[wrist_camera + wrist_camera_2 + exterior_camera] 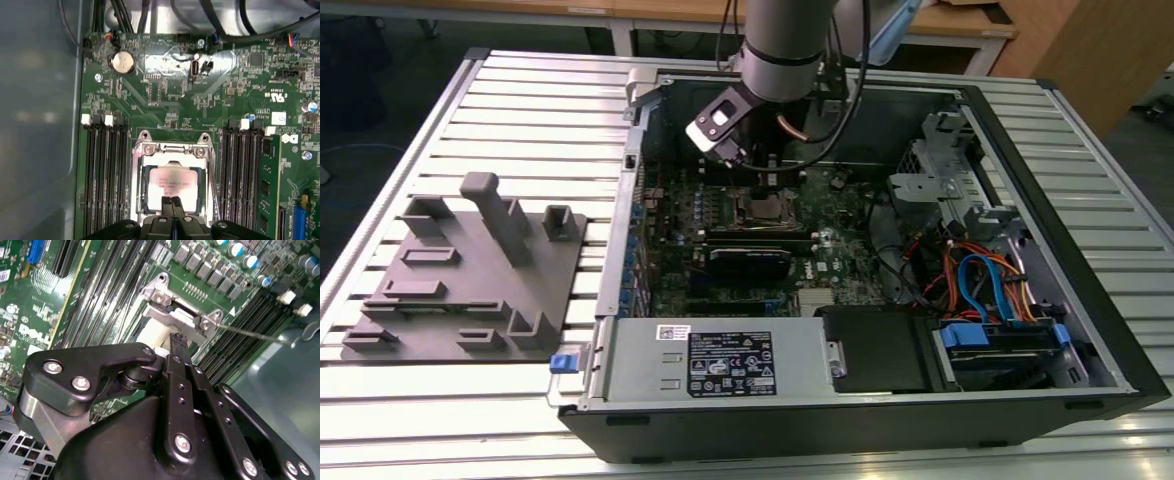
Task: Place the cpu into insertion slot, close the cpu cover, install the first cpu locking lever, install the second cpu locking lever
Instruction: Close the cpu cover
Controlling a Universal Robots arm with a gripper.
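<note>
Arm (787,40) is reaching down into the open computer case (854,430), which lies on its side on the slatted surface (520,100). The gripper (172,202) sits right over the socket area of the green motherboard (165,100).

In the first wrist view the cpu (172,182) is seated flat in the insertion slot (144,192), pale top facing up. The cpu cover (172,149) is down around it, with the chip showing through the square window.

Jaws are pressed together, tips meeting at the near edge of the chip, nothing gripped between them. Can't tell whether the tips actually touch the chip or the frame.

In the second wrist view a thin metal rod (250,332) runs out sideways from the cover's hinge bracket (175,315). It's probably a locking lever, but I can't tell if it's latched.

Memory slots (102,175) flank the socket on both sides, and there's a coin cell (122,61) further up the board.

In the exterior view a grey power-supply box (707,365) sits at the case's near edge. A grey fixture block (467,280) is on the surface to the exterior view's left, well apart from the case.
</note>
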